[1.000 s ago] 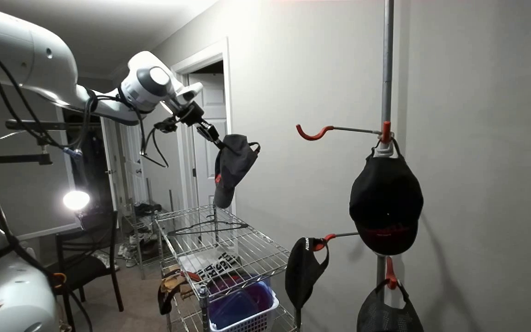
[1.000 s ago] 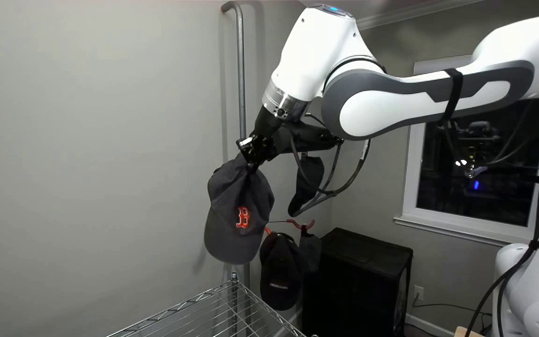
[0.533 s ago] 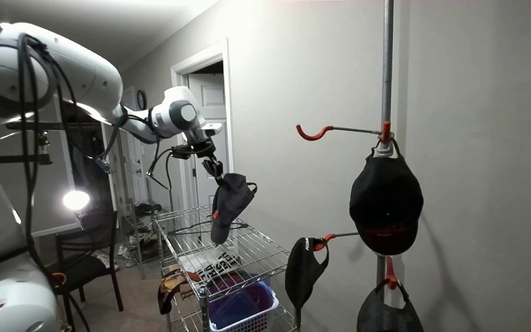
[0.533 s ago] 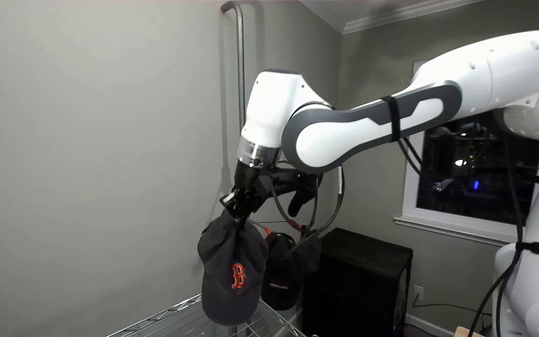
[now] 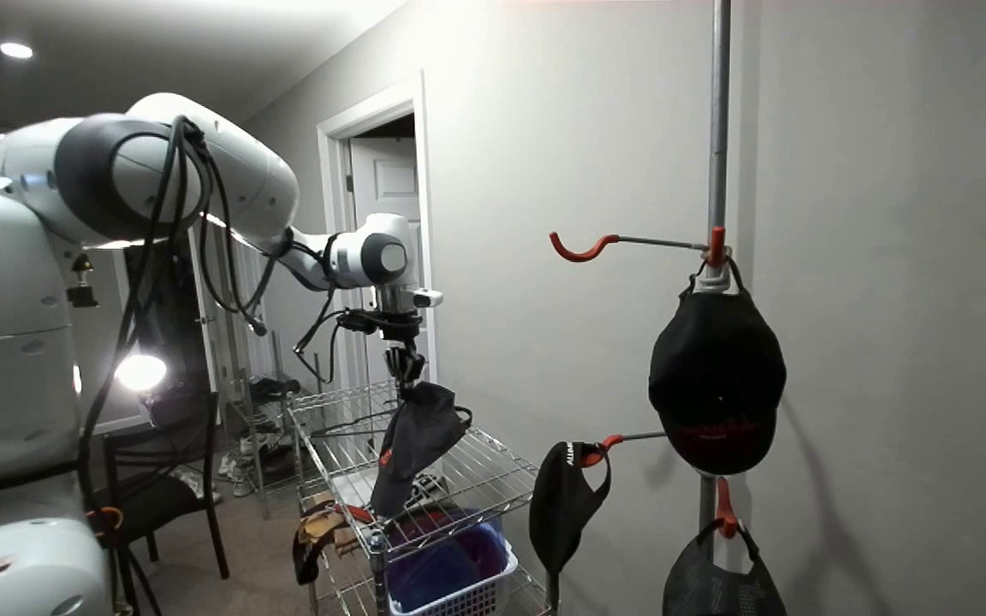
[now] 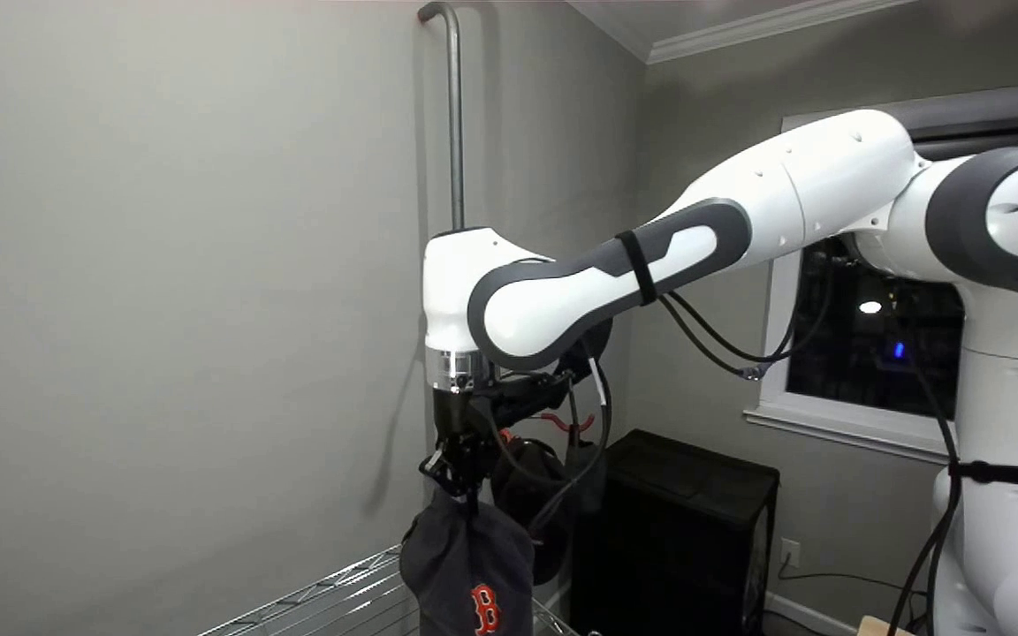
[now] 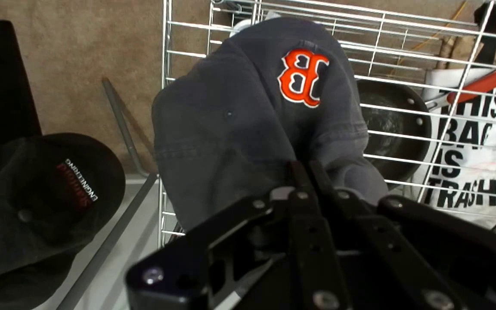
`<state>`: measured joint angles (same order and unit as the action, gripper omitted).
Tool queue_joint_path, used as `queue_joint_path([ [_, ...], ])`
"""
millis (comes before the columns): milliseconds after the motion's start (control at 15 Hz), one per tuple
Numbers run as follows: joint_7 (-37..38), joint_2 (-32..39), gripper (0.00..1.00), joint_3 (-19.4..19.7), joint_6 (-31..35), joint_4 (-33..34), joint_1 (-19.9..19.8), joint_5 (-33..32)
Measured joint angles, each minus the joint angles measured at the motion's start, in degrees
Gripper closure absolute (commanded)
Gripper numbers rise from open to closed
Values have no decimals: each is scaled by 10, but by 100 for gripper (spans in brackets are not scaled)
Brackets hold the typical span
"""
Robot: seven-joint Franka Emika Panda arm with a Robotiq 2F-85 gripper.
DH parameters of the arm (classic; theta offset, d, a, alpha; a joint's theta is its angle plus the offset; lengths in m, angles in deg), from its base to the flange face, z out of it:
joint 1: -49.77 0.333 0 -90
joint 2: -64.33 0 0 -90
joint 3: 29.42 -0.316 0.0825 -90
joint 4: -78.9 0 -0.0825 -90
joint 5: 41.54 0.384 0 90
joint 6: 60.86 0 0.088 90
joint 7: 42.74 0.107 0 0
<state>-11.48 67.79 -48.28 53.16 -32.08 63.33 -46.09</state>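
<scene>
A dark grey-blue baseball cap (image 7: 248, 90) with a red B on its front hangs from my gripper (image 7: 305, 165). The fingertips are closed on a fold of its crown. In both exterior views the cap (image 5: 420, 436) dangles brim down beneath the gripper (image 5: 406, 387), the brim slanting to one side. It overlaps the top wire shelf (image 5: 493, 469) there; whether the brim touches the wires I cannot tell. The cap's lower part (image 6: 465, 565) is cut off by the frame edge in an exterior view.
A metal pole (image 5: 720, 128) carries red-tipped hooks (image 5: 583, 252). A black cap (image 5: 715, 376), a black visor-like cap (image 5: 563, 509) and a mesh cap (image 5: 724, 582) hang there. Under the top wires are a pan (image 7: 396, 125), a printed bag (image 7: 480, 185) and a basket (image 5: 467, 595).
My gripper has come down with the cap in its grip, and the wrist has turned to point nearly straight down. The cap has sunk from above the shelf to around shelf height.
</scene>
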Motion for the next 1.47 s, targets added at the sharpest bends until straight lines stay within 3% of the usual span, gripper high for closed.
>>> queue_joint_path([
  [333, -18, 29, 97, 14, -47, 39, 12, 6],
  [467, -18, 39, 71, 19, -46, 45, 19, 5],
  [1200, -23, 59, 1, 28, -38, 51, 41, -4],
  [1467, -23, 56, 0, 29, -32, 51, 41, -4],
])
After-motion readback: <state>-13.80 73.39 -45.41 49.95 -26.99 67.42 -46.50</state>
